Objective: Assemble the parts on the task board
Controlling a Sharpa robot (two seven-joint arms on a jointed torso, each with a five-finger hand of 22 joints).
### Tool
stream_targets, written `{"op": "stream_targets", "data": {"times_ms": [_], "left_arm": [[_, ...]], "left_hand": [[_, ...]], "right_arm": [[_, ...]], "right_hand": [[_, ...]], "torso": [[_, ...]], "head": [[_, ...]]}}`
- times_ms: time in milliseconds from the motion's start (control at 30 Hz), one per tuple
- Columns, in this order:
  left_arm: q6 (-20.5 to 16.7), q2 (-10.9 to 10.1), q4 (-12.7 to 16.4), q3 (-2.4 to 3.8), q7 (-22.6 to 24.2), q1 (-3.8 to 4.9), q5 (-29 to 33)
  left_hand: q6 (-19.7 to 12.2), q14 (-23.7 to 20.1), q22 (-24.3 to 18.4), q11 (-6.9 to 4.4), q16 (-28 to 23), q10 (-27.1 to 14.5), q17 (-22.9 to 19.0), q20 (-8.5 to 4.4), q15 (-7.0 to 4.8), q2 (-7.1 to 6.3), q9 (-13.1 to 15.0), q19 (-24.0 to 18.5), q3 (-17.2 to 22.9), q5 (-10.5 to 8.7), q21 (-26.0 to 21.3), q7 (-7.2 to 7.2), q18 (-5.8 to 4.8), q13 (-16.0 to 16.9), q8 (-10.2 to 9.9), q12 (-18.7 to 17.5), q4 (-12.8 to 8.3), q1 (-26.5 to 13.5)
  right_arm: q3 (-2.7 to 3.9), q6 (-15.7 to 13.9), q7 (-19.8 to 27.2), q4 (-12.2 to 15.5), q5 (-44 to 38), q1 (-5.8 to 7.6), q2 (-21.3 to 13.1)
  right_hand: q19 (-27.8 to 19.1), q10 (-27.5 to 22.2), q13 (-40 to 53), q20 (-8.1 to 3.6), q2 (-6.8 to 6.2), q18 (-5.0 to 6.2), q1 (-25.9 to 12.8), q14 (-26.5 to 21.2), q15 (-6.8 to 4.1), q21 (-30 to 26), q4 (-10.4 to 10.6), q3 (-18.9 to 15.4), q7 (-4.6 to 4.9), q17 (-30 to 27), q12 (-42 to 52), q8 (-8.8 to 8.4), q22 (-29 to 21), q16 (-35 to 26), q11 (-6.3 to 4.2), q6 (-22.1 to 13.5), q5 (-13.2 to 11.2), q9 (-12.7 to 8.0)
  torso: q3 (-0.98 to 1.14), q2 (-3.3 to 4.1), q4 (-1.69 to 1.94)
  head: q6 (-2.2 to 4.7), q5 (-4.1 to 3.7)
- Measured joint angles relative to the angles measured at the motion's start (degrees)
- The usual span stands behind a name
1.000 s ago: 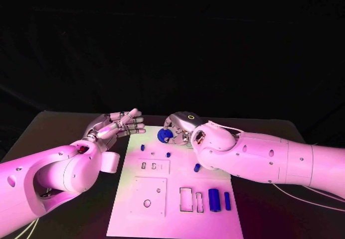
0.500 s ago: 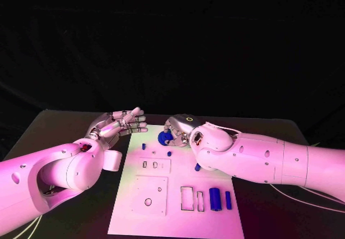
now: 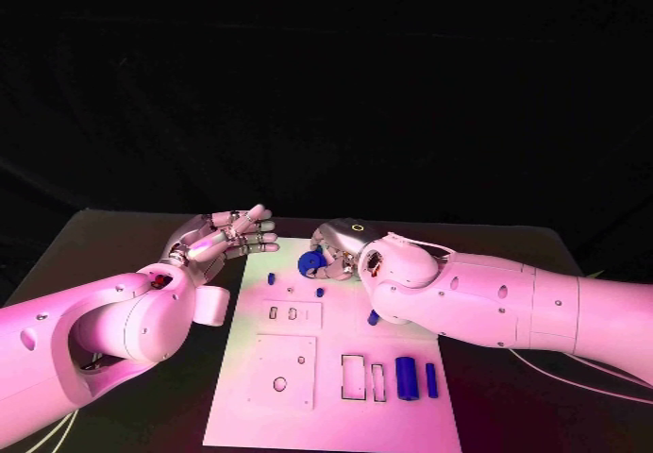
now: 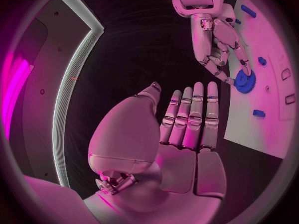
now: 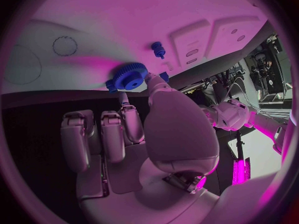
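Note:
The white task board [image 3: 326, 415] lies lengthwise in the middle of the table. My right hand [image 3: 343, 247] hovers over its far end and pinches a blue gear [image 3: 311, 262] between thumb and a finger. The right wrist view shows the gear [image 5: 129, 77] just above the board [image 5: 93, 20], near a small blue peg [image 5: 158, 49]. My left hand [image 3: 225, 236] floats off the board's far left corner, flat and holding nothing, fingers straight and side by side [image 4: 190, 117]. From the left wrist, the right hand [image 4: 215, 40] and gear [image 4: 244, 79] are visible.
Small blue pegs [image 3: 270, 278] [image 3: 320, 293] [image 3: 373, 318] stand on the board's far half. A thick blue cylinder [image 3: 406, 377] and a thin blue bar [image 3: 431, 379] lie near the slots [image 3: 353, 377] at its near right. Black table [image 3: 123, 255] surrounds the board.
My right hand has sunk slightly toward the board with the gear. The left hand has barely moved.

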Motion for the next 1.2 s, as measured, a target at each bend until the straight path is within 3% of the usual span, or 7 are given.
{"op": "stream_targets", "data": {"times_ms": [67,200,333,533,833,1033,1200], "left_arm": [[0.0,0.0,0.0,0.0,0.0,0.0,0.0],[0.0,-0.01,0.0,0.0,-0.02,0.0,0.0],[-0.02,-0.02,0.01,0.0,-0.09,0.0,0.0],[-0.03,-0.04,0.02,0.0,-0.22,0.0,0.0],[-0.03,-0.1,0.05,0.0,-0.36,0.0,0.0],[-0.03,-0.23,0.05,0.0,-0.41,0.0,0.0],[-0.02,-0.5,-0.01,0.0,-0.45,0.0,0.0]], "left_hand": [[0.0,0.0,0.04,0.0,0.0,0.0,0.06,0.0,0.0,0.0,-0.05,0.0,0.0,0.0,0.0,0.0,0.0,-0.01,-0.18,-0.02,0.0,0.0],[0.0,0.0,0.07,0.0,0.0,0.0,0.06,0.0,0.0,0.0,-0.07,0.0,0.0,0.0,0.0,0.0,0.0,-0.05,-0.27,-0.02,0.0,0.0],[0.0,0.0,0.16,0.0,-0.22,0.0,0.09,-0.21,0.0,0.0,-0.11,-0.21,0.0,0.0,0.25,0.0,-0.01,-0.05,-0.47,-0.33,0.0,0.0],[0.0,0.0,0.16,0.0,-0.22,0.0,0.12,-0.01,0.0,0.23,-0.12,-0.42,0.0,0.0,0.28,0.0,-0.01,-0.1,-0.48,-0.33,0.0,0.23],[0.0,0.0,0.16,0.0,-0.22,0.0,0.11,-0.01,0.0,0.23,-0.12,-0.42,0.0,0.0,0.28,0.0,-0.01,-0.1,-0.47,-0.33,0.0,0.23],[0.0,0.0,0.21,0.0,-0.22,0.0,0.11,-0.01,0.0,0.23,-0.12,-0.42,-0.07,0.0,0.28,0.0,-0.01,-0.09,-0.47,-0.46,-0.07,0.23],[0.0,0.0,0.23,0.0,-0.44,0.0,0.11,-0.01,0.0,0.23,-0.11,-0.42,-0.16,0.0,0.28,0.0,-0.01,-0.09,-0.47,-0.58,-0.16,0.23]], "right_arm": [[0.0,0.23,0.0,-0.05,0.13,0.0,0.09],[0.0,0.8,0.14,-0.23,0.67,0.0,0.19],[0.0,1.45,0.27,-0.43,1.44,0.03,0.19],[-0.03,2.27,0.49,-0.64,2.67,-0.01,0.06],[-0.02,2.39,0.64,-0.09,3.54,0.0,-0.9],[0.09,-0.62,2.63,3.12,4.7,-0.02,-4.55],[0.24,-2.48,5.25,7.17,7.3,0.77,-10.23]], "right_hand": [[-0.06,0.0,0.0,0.05,0.93,0.0,-3.6,0.06,0.06,-0.23,0.24,-3.84,0.0,0.0,0.0,-0.32,0.04,0.0,0.0,0.0,-0.16,-0.06],[0.0,-0.2,0.0,0.4,1.64,-0.01,-4.83,0.06,0.06,-0.23,0.34,-6.65,0.0,0.0,0.0,-0.32,0.05,0.0,0.2,0.0,-0.16,-0.06],[0.0,-0.2,0.0,0.4,1.92,0.0,-5.11,0.06,0.06,-0.23,0.4,-6.71,0.1,-0.01,0.0,-0.33,0.05,0.0,0.2,0.53,-0.16,-0.09],[0.01,-0.2,-0.01,0.4,3.48,0.0,-4.69,0.06,0.06,-0.23,0.4,-6.71,-0.32,-0.01,0.0,-0.32,0.04,0.0,0.2,1.36,0.97,-0.03],[0.0,0.03,-0.01,0.4,4.34,0.0,-3.92,0.06,0.06,-0.23,0.4,-6.71,-0.29,-0.01,0.25,-0.54,0.03,0.0,-0.03,1.76,2.51,-0.04],[0.01,0.69,-0.01,0.4,6.53,0.0,-2.27,0.06,0.06,-0.23,-0.32,-5.99,-0.64,-0.01,0.69,-0.8,0.03,0.0,-0.15,2.51,2.97,-0.04],[0.0,0.69,-0.01,0.4,5.47,0.0,-0.49,0.07,0.05,-0.66,-0.73,-6.39,-0.81,-0.01,0.69,-0.82,0.02,0.0,-0.15,3.08,2.77,-0.04]], "torso": [[0.0,0.0,0.01],[-0.01,0.01,0.02],[-0.01,0.01,0.02],[-0.01,0.03,0.02],[-0.01,0.02,0.04],[0.05,0.02,0.02],[0.06,-0.07,-0.05]], "head": [[0.03,-0.01],[0.04,-0.01],[-0.08,-0.04],[-0.13,-0.14],[-0.14,-0.09],[-0.02,0.04],[0.04,-0.14]]}}
